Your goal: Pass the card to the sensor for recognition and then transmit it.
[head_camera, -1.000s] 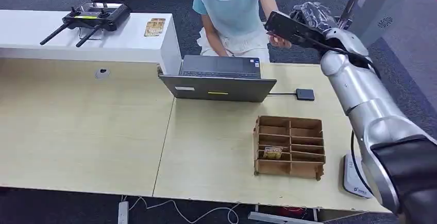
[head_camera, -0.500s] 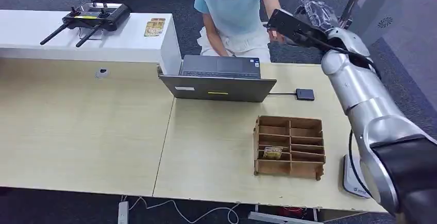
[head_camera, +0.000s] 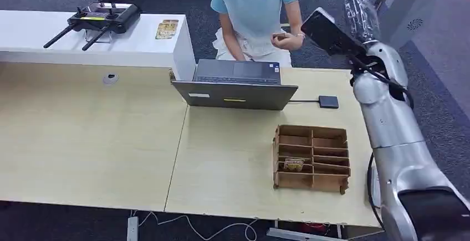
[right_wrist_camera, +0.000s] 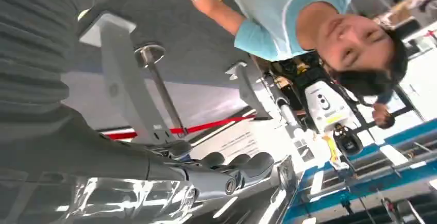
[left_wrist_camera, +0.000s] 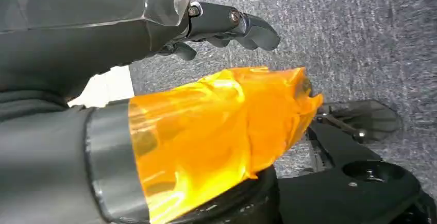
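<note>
A person in a light blue top sits behind the laptop and holds a small brownish card [head_camera: 280, 37] in one hand near the chest. My right hand [head_camera: 357, 3] is raised high, to the right of that person's hand, fingers stretched apart and holding nothing; its fingers [right_wrist_camera: 232, 167] are also bare in the right wrist view. The black square sensor [head_camera: 328, 101] lies on the table, wired to the laptop. My left hand [left_wrist_camera: 221, 20] hangs over grey carpet, loosely curled and holding nothing, its thumb wrapped in orange film.
An open grey laptop [head_camera: 235, 86] stands mid-table. A cardboard divider box [head_camera: 312, 158] with one card [head_camera: 294, 164] sits front right. A white counter [head_camera: 55, 41] carries a black controller [head_camera: 100, 18] and cards [head_camera: 166, 29]. A white device [head_camera: 377, 191] sits at the table's right edge.
My right hand has lifted up and away to the right from the person's hand, its fingers now spread. The person's hand has drawn back toward the chest with the card.
</note>
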Robot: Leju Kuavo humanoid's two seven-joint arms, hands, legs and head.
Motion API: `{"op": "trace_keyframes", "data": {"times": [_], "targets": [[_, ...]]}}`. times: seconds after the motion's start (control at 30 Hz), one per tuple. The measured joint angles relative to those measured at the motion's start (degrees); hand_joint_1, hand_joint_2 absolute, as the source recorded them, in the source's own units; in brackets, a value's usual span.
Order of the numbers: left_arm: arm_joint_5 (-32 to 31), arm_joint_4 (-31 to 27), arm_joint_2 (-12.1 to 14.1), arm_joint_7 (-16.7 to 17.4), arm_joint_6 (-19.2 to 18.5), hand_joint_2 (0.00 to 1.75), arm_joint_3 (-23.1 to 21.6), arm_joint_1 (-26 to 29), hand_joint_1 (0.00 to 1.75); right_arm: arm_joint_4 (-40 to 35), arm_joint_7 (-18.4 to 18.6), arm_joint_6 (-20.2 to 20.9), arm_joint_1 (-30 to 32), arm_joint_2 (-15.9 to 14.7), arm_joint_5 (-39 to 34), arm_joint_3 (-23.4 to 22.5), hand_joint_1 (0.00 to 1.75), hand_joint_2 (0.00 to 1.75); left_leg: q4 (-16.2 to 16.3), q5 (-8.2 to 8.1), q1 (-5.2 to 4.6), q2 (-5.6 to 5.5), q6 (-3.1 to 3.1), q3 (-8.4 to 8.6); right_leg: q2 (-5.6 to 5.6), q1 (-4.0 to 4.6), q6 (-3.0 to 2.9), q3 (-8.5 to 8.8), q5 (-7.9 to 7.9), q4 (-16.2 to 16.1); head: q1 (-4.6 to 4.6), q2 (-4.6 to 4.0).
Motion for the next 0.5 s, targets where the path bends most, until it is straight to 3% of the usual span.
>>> {"op": "trace_keyframes", "data": {"times": [0.07, 0.2, 0.23, 0.3, 0.5], "targets": [[0.4, 0.0, 0.0, 0.2, 0.1, 0.0, 0.0, 0.1, 0.0, -5.6, -1.4, 0.3, 4.7, -0.3, -3.9, -2.2, 0.0, 1.75, 0.0, -0.01, 0.0, -0.01, 0.0, -0.03, 0.0, 0.0, 0.0, 0.01, 0.0, 0.0, -0.02, 0.0], [0.4, 0.0, 0.0, 0.2, 0.1, 0.0, 0.0, 0.1, 0.0, -6.1, -1.5, 0.4, 5.4, -0.3, -4.3, -2.4, 0.0, 1.75, 0.0, -0.01, 0.0, -0.01, 0.0, -0.02, 0.0, 0.0, 0.0, 0.0, 0.0, 0.0, -0.02, 0.0], [0.5, 0.0, -0.1, 0.2, 0.2, 0.0, 0.0, 0.1, 0.0, -9.1, -2.1, 1.0, 7.9, -0.4, -6.7, -3.9, 0.0, 1.75, 0.0, -0.02, 0.0, -0.01, 0.01, -0.03, 0.0, 0.0, 0.0, 0.01, 0.0, 0.0, -0.02, 0.0], [1.5, 0.0, -0.4, 0.2, 0.8, 0.0, 0.2, 0.2, 0.0, -20.8, -4.3, 4.9, 19.7, -0.2, -20.3, -10.2, 0.0, 1.75, 0.0, -0.05, 0.0, -0.06, 0.05, -0.05, -0.05, 0.0, 0.01, 0.01, -0.02, -0.1, -0.02, 0.0], [2.7, 0.0, -0.9, 0.2, 1.5, 0.0, 0.6, 0.3, 0.0, -30.9, -3.6, 8.0, 33.9, 2.3, -35.4, -18.2, 0.0, 1.75, 0.0, -0.09, 0.0, -0.08, 0.09, -0.06, -0.08, 0.0, -0.01, 0.01, -0.07, -0.1, -0.02, 0.0]]}}
